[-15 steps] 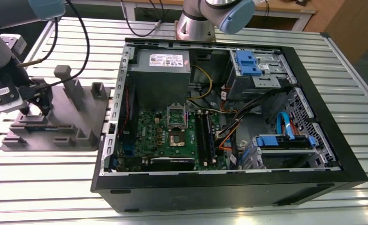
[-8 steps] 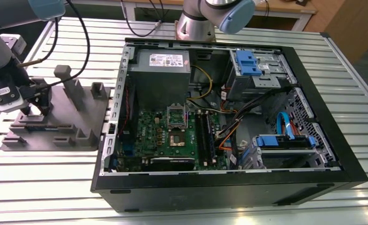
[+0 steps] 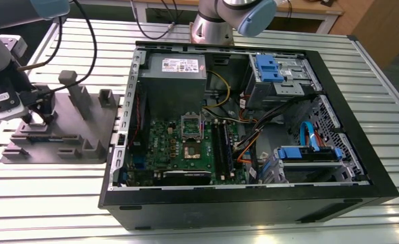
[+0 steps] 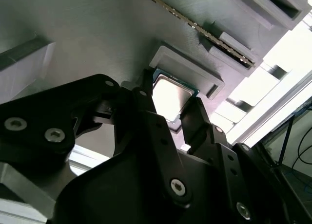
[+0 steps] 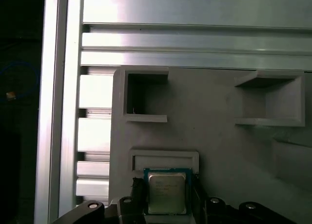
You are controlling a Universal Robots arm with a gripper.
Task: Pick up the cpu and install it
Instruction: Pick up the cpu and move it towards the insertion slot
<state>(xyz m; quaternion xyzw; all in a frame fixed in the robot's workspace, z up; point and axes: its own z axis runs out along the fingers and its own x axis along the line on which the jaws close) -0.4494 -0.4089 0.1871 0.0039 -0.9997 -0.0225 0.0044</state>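
The black two-fingered gripper (image 3: 36, 118) is down over a grey moulded fixture tray (image 3: 94, 129), which lies on a slatted aluminium table (image 3: 50, 203) at the exterior view's left. In both wrist views its fingers (image 4: 148, 107) (image 5: 138, 192) are drawn in narrow. One stands at each of two opposite edges of the small flat square cpu with a silver-grey metal top (image 4: 171, 93) (image 5: 166, 192). They appear to press against those edges, with no gap to be seen on either side.

The cpu sits in a shallow pocket with a raised rim (image 5: 165, 158) near one edge of the tray. It lies flat with the metal top facing up and a thin green border showing around it. Being square, it has no clear long axis, and its sides run parallel to the pocket's rim.

Beyond that pocket the tray carries two deeper box-shaped pockets (image 5: 144, 97) (image 5: 268, 100). In the second wrist view a long thin memory stick (image 4: 200, 29) stands on edge in a slot of the tray.

Just beside the tray, toward the exterior view's right, a black computer case (image 3: 253, 203) lies open on its side. Inside it are a green motherboard (image 3: 162, 140) with a rectangular metal socket frame (image 3: 191, 145), a grey power supply box (image 3: 175, 66) and blue drive brackets (image 3: 267, 66).
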